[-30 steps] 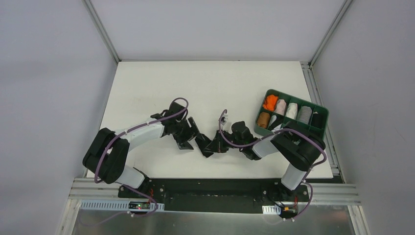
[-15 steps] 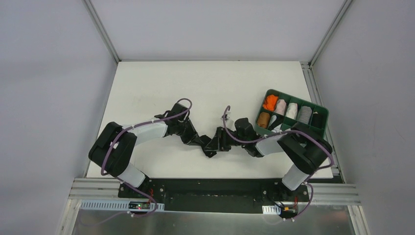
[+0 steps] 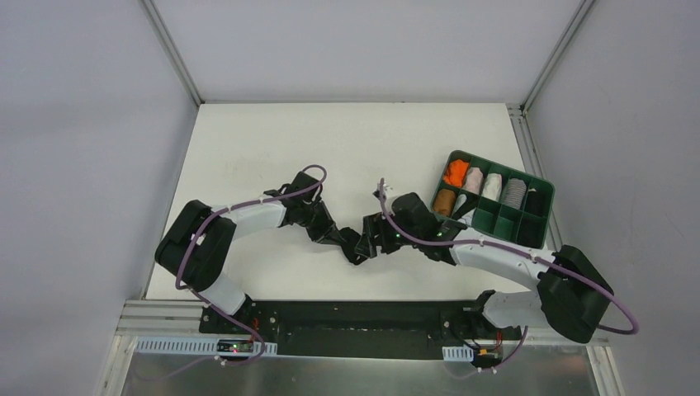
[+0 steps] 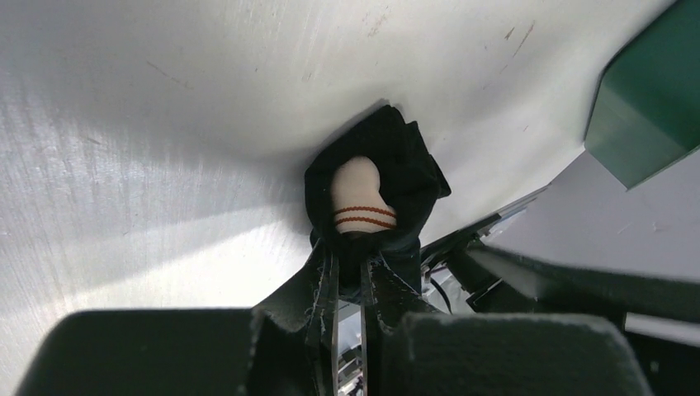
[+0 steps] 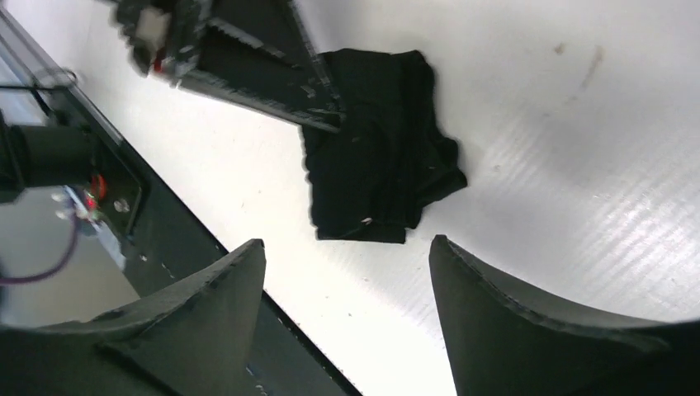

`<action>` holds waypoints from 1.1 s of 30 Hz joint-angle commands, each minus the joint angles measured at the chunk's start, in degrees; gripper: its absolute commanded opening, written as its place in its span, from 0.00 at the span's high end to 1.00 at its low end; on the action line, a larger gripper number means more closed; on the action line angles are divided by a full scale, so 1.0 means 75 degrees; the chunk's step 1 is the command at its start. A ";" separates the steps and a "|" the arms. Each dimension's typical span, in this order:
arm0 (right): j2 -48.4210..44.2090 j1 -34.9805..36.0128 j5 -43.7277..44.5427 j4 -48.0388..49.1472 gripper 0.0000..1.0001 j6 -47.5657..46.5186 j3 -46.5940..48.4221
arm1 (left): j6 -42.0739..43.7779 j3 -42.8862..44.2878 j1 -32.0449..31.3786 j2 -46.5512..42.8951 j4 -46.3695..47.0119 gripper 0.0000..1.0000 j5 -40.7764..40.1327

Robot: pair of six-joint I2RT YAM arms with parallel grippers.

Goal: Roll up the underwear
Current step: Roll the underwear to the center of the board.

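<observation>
Left pincer [image 4: 350, 247] clamps underwear [image 4: 396, 165], arm low | right pincer [image 5: 347, 247] spread, hovering above it

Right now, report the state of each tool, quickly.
Left tool: closed on the black soft fabric underwear with beige waistband.
Right tool: open, holding nothing.

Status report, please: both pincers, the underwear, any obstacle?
Left pincer shut on the underwear, near its pale waistband. Right pincer open, above it. Underwear bunched on table, not rolled. Green tray apart, far right.
</observation>
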 commanded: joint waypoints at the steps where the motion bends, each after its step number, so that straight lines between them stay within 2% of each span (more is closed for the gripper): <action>1: -0.0033 0.1282 0.2489 -0.1597 0.25 -0.1649 0.1082 | 0.0380 -0.0039 -0.0038 0.0315 -0.0900 0.96 -0.0520; 5: 0.0829 0.2472 0.4346 -0.2294 0.23 -0.2539 0.2174 | 0.0380 0.0051 -0.0035 0.0294 -0.1101 0.96 -0.0551; 8: 0.1366 0.3091 0.5067 -0.2238 0.26 -0.3060 0.2524 | 0.0370 0.0124 -0.0036 0.0297 -0.1229 0.95 -0.0574; 11: 0.1668 0.3401 0.4975 -0.2002 0.31 -0.3256 0.2630 | 0.0357 0.0192 -0.0039 0.0285 -0.1351 0.95 -0.0592; 19: 0.2162 0.3508 0.4540 -0.1416 0.31 -0.3133 0.2507 | 0.0368 0.0304 -0.0041 0.0251 -0.1535 0.95 -0.0633; 28: 0.2968 0.3506 0.5363 -0.0937 0.33 -0.2768 0.2142 | 0.0334 0.0378 -0.0037 0.0238 -0.1576 0.92 -0.0595; 31: 0.3179 0.3501 0.5577 -0.0910 0.40 -0.2612 0.2112 | 0.0321 0.0387 -0.0037 0.0192 -0.1588 0.89 -0.0582; 33: 0.3320 0.3495 0.5713 -0.0866 0.54 -0.2485 0.2079 | 0.0327 0.0399 -0.0041 0.0166 -0.1599 0.87 -0.0534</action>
